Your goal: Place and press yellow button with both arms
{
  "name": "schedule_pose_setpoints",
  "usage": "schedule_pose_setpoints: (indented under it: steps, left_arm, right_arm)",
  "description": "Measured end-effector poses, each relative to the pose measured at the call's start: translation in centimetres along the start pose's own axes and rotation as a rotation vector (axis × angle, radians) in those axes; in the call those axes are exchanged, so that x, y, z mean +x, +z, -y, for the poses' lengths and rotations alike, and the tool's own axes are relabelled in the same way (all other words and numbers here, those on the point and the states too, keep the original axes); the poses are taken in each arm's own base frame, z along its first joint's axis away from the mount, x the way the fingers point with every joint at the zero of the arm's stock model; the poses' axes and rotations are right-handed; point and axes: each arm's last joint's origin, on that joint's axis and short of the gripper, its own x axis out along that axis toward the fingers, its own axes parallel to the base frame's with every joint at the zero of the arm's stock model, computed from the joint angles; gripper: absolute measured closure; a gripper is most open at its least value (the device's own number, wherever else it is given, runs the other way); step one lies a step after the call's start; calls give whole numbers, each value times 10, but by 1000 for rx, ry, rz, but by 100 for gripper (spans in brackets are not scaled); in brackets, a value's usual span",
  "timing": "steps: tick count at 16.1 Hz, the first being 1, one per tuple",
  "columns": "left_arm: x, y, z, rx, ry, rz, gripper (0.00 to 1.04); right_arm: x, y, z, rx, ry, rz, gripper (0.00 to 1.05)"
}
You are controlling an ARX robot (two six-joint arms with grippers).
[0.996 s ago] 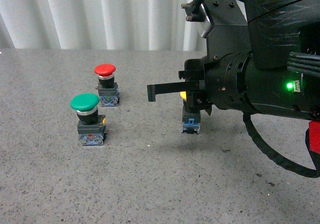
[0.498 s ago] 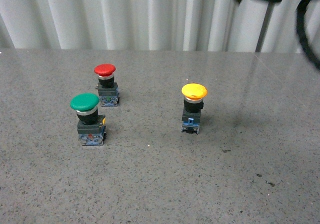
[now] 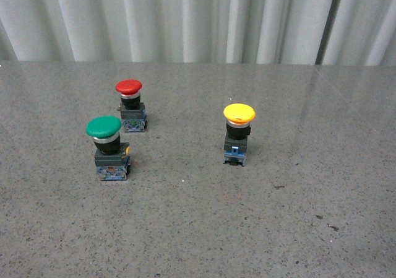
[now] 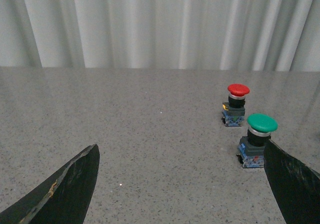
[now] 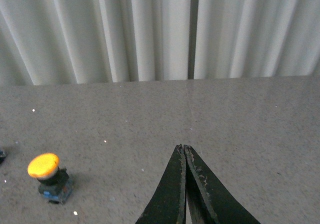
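On the grey speckled tabletop (image 3: 198,228), going from your left, you have the green mushroom-capped push button (image 3: 104,127) nearest the front, with the red mushroom-capped push button (image 3: 129,87) just behind it; both sit apart from the work, plainly decoys. Well to their right stands the yellow button (image 3: 239,113), a wide yellow cap on a black collar and a dark block base with blue parts, upright and alone in open space, which suggests it is already placed so a finger can come down on the cap unhindered. Neither arm shows in the front view. Your left gripper (image 4: 182,184) has its flat black fingers (image 4: 70,184) spread wide, released and holding nothing, with the green and red buttons ahead of it. Your right gripper (image 5: 184,184) has its fingers (image 5: 172,194) clenched tip to tip on nothing, a blunt point suited to pressing; the yellow button sits well off to its side, untouched. I judge the press is already done.
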Motion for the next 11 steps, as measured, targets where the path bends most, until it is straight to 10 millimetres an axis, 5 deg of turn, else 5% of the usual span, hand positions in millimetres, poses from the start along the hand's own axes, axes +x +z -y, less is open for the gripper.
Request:
schedule_pose_setpoints:
  steps: [3, 6, 11]
  left_arm:
    - [0, 0, 0, 0, 0, 0, 7]
    - [0, 0, 0, 0, 0, 0, 7]
    - [0, 0, 0, 0, 0, 0, 7]
  right_arm:
    - [-21, -13, 22, 2, 23, 77, 103]
    - [-29, -39, 35, -15, 19, 43, 103]
    - [-39, -54, 51, -19, 34, 52, 103]
